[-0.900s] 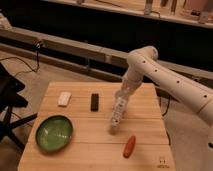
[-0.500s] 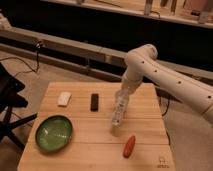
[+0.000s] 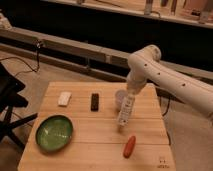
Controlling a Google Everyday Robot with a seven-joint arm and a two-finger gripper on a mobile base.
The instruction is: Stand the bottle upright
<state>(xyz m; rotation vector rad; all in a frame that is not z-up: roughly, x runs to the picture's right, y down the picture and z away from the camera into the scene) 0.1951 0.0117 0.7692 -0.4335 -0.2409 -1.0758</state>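
Note:
My gripper is slim and pale. It hangs tilted, lower end down-left, well above the wooden table. My gripper is shut and empty, over the middle right of the table. A short white cup stands right behind my gripper, partly hidden by it.
A green bowl sits at the front left. A small white flat block and a black bar lie at the back left. An orange-red oblong item lies front right, below my gripper. A dark chair stands at the left.
My gripper has shifted slightly to the right and hangs a little steeper. The other things have not moved.

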